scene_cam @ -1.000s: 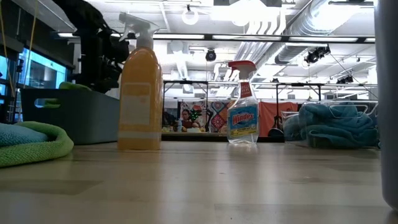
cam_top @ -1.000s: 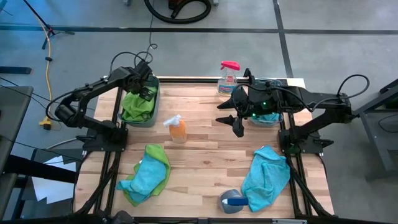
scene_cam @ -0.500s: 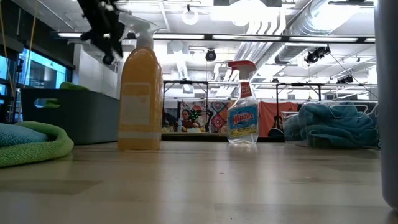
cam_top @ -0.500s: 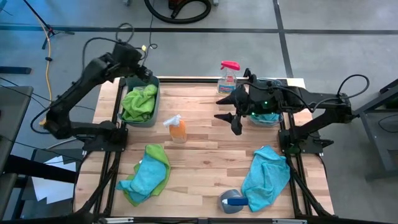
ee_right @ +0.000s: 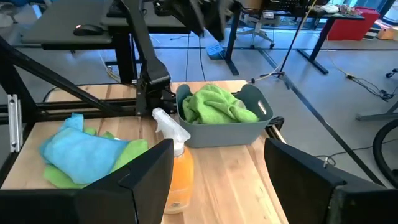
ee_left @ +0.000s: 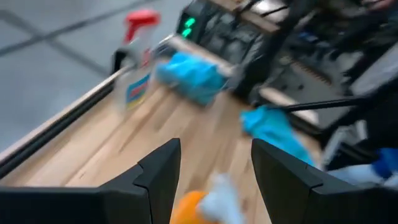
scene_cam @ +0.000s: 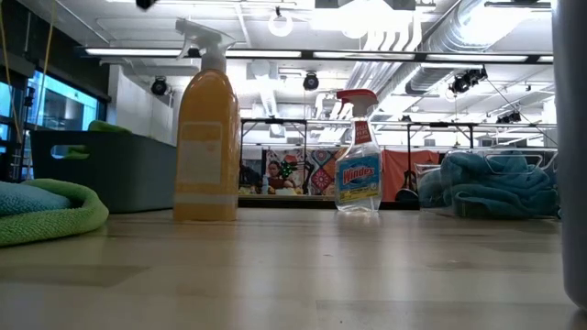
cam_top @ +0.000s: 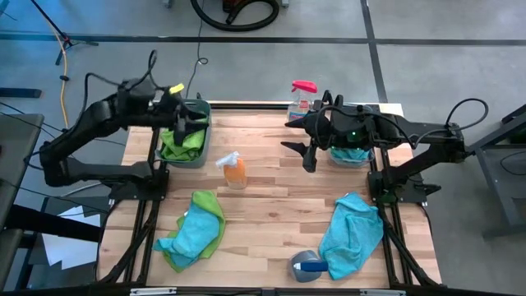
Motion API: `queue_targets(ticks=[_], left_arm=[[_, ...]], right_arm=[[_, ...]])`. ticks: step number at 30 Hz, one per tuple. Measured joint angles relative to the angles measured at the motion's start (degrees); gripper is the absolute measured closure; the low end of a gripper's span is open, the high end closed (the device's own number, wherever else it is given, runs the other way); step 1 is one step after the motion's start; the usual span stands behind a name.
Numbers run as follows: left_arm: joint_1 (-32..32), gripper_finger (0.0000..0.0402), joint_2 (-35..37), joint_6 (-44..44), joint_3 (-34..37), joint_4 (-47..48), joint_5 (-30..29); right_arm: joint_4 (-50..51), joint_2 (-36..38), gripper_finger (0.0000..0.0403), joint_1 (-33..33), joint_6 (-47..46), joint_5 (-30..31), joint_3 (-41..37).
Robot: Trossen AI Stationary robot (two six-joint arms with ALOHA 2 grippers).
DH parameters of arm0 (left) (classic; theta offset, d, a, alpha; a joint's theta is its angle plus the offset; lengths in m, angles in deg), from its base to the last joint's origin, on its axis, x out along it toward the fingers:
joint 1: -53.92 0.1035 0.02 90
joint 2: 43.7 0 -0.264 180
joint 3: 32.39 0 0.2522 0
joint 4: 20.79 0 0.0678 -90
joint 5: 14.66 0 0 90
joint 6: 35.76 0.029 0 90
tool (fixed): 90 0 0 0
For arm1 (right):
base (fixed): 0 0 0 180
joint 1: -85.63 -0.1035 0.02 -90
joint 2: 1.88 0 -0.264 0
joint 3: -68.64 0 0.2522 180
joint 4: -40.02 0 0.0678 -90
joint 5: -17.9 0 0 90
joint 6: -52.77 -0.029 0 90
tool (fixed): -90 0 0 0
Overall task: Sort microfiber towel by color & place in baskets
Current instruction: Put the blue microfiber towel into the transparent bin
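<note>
The clear basket [cam_top: 355, 154] at the table's far right edge is largely hidden beneath the right gripper [cam_top: 301, 145], whose fingers are spread and empty. The left gripper [cam_top: 180, 123], likewise spread, is seen above the teal basket [cam_top: 186, 159] of crumpled green towels [cam_top: 182, 141].

Left gripper [cam_top: 182, 125] and right gripper [cam_top: 299, 135] — both open, raised.

Dark teal basket [cam_top: 185, 144] at ten o'clock holds green towels [cam_top: 182, 140]; clear basket [cam_top: 352, 154] at two o'clock holds blue towels [cam_top: 355, 154] (others lie loose).

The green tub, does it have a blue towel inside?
No, the green tub holds only a green towel; no blue one shows in it.
</note>
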Motion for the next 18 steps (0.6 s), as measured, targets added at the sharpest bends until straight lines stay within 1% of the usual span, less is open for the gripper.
queue_targets(ticks=[5, 10, 14, 18], left_arm=[[-11.96, 0.0218, 2.46, -0.47, 0.22, -9.63, -8.89], [-21.63, 0.0218, 1.19, 3.10, 0.24, -20.23, -14.56], [-27.14, 0.0218, -1.64, 4.65, 0.25, -21.63, -20.64], [-30.15, 0.0218, -3.53, 6.09, 0.40, -22.32, -24.33]], right_arm=[[0.13, 0.00, 0.0155, 0.00, 0.04, -0.32, 0.00], [1.00, 0.00, 0.0155, 0.00, -0.11, -1.26, 0.00], [1.10, 0.00, 0.0155, 0.00, -0.13, -3.06, 0.00], [2.19, 0.00, 0.0155, 0.00, 0.35, -3.26, 0.00]])
